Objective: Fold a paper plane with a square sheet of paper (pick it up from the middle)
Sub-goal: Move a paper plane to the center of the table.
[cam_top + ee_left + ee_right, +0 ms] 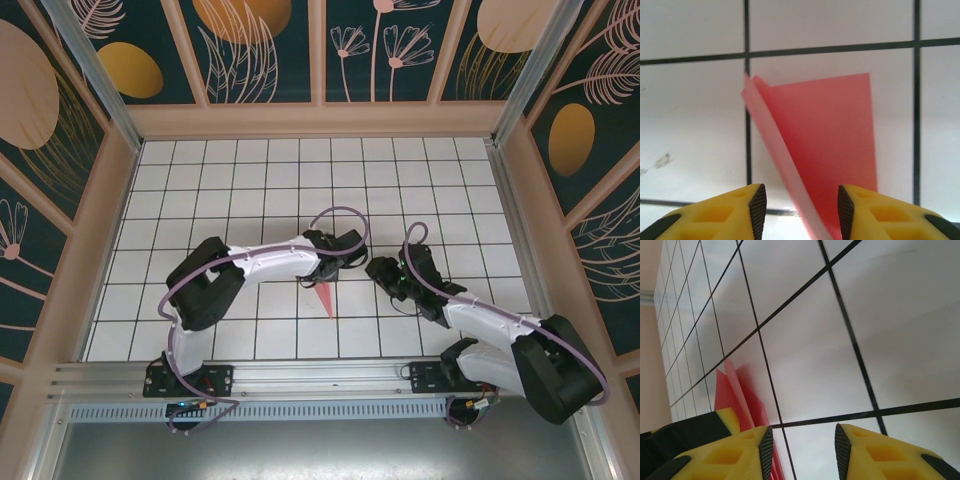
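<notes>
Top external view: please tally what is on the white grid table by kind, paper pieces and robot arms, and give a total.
Pink-red folded paper: 1
Robot arms: 2 (left arm, right arm)
Total: 3

The paper plane [327,297] lies on the table [250,180], under and just nearward of the left gripper [800,205]. Its raised fold enters that claw's gap, closer to the right finger, with the rest spreading ahead. It stands left of the right gripper [802,450], outside its gap.
</notes>
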